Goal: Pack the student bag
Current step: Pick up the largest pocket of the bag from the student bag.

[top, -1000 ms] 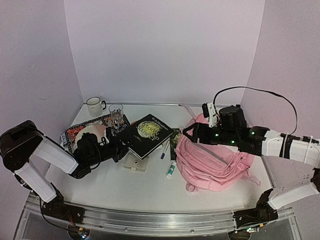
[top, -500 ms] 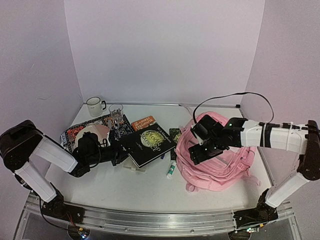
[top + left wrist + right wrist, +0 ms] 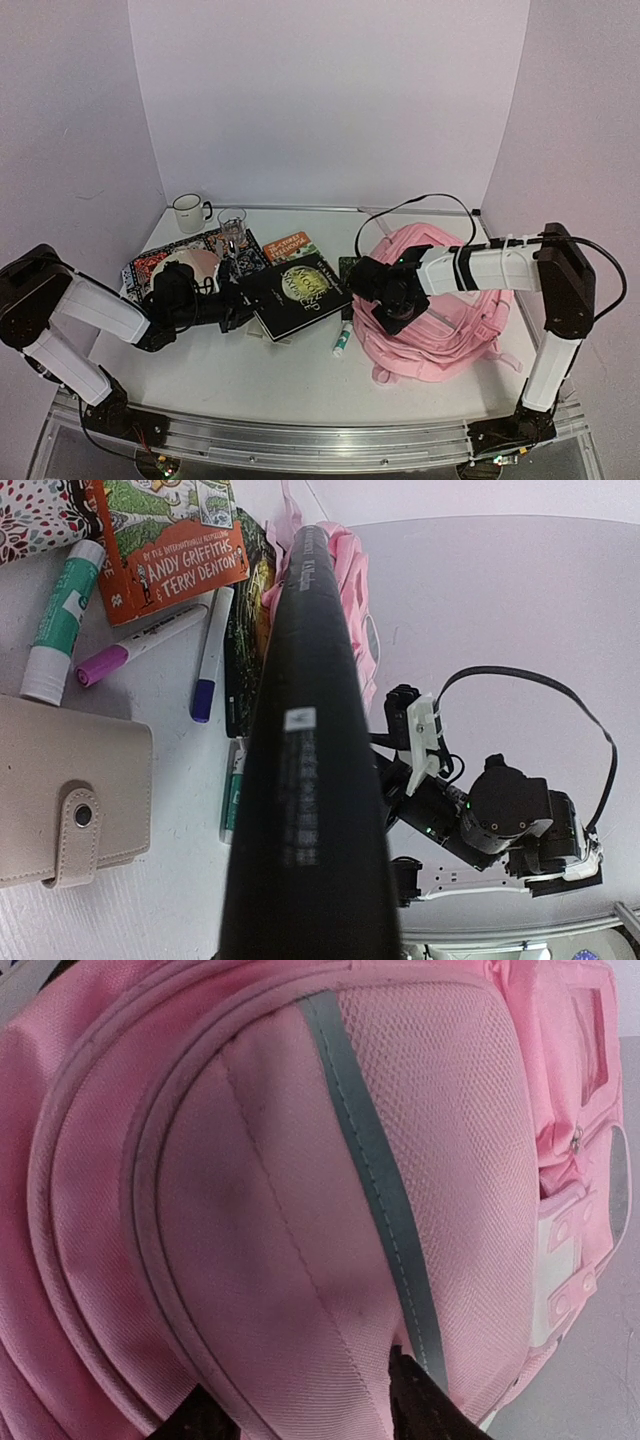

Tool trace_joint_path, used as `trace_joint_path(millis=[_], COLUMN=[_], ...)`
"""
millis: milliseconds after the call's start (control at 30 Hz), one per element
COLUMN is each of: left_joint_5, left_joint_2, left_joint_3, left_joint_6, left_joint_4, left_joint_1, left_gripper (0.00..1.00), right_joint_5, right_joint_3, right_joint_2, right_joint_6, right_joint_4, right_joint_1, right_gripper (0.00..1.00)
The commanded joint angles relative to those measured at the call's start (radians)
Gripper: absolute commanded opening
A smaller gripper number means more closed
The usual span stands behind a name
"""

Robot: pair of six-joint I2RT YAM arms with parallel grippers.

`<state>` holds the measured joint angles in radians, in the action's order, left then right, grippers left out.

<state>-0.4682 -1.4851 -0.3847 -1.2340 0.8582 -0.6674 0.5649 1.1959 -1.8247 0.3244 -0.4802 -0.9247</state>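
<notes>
My left end effector (image 3: pixel 238 306) grips black rectangular book (image 3: pixel 300 292), left of soft pink fabric backpack (image 3: pixel 450 325). My right end effector (image 3: pixel 300 1412) against backpack front; can't tell open or closed.

From above and behind the arm bases, looking down and forward over the whole table (image 3: pixel 250 380). From the left wrist, low over the tabletop, facing along a black book (image 3: pixel 310 780) toward the pink bag (image 3: pixel 357 590) and right arm (image 3: pixel 500 820), seen from overhead too. From the right wrist, pressed close against that bag's fabric.
</notes>
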Motion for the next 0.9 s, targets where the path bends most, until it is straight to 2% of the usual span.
trace_joint_path(millis=[0, 33, 133, 233, 567, 867], left_joint_5=[-0.058, -0.064, -0.089, -0.113, -0.086, -0.062], left_joint_2=[0.068, 0.07, 0.077, 0.069, 0.001, -0.11], left_joint_3=[-0.052, -0.05, -0.048, -0.048, -0.109, -0.235], left_joint_6=[0.013, 0.01, 0.003, -0.005, -0.001, -0.045], left_joint_4=[0.128, 0.128, 0.123, 0.119, 0.119, 0.119], left_joint_1=[0.005, 0.005, 0.004, -0.004, -0.123, -0.185], left_gripper=[0.0, 0.0, 0.0, 0.0, 0.0, 0.0], right_joint_5=[0.17, 0.188, 0.213, 0.228, 0.19, 0.104], right_joint_3=[0.041, 0.044, 0.057, 0.07, 0.14, 0.186], right_joint_2=[-0.023, -0.018, 0.018, 0.067, 0.188, 0.269], right_joint_6=[0.008, 0.01, 0.005, -0.015, -0.092, -0.142], right_joint_4=[-0.123, -0.134, -0.152, -0.153, -0.116, -0.064], right_joint_1=[-0.008, -0.008, -0.008, -0.007, -0.007, -0.007], right_gripper=[0.34, 0.26, 0.1, 0.0, 0.0, 0.0])
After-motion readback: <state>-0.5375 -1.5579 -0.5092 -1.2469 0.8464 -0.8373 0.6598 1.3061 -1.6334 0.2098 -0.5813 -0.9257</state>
